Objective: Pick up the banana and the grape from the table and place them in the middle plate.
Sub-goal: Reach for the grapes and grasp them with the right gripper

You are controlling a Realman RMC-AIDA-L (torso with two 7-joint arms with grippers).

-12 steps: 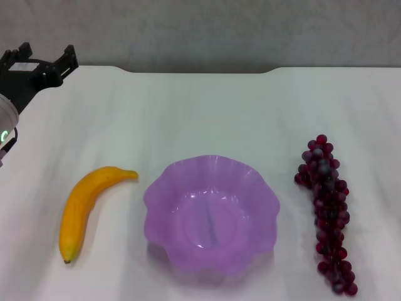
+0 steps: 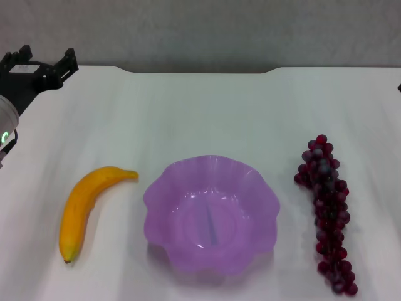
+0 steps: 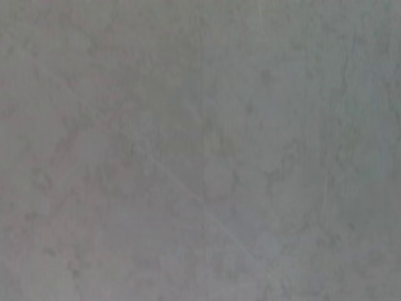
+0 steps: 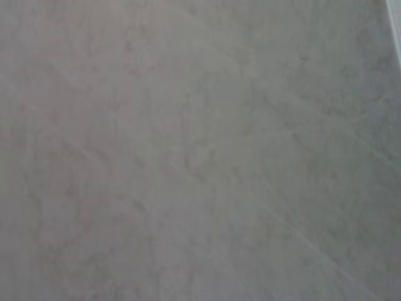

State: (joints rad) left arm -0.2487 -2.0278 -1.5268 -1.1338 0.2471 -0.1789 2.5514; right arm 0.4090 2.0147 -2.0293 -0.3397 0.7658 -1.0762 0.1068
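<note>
The banana point(image 2: 84, 205) lies on the white table point(image 2: 207, 113), left of the purple plate point(image 2: 210, 213), its dark tip toward me. The plate has a scalloped rim and is empty. The bunch of dark red grapes point(image 2: 327, 210) lies right of the plate, running front to back. My left gripper point(image 2: 47, 52) is open and empty at the table's far left back corner, well away from the banana. My right gripper does not show; only a tiny dark sliver point(image 2: 399, 88) sits at the right edge. Both wrist views show only a blurred grey surface.
The table's rounded back edge point(image 2: 200, 71) meets a grey wall. Bare tabletop lies between the back edge and the three things.
My left gripper has shifted very slightly. A tiny dark sliver has appeared at the right edge of the head view. The banana, plate and grapes have not moved.
</note>
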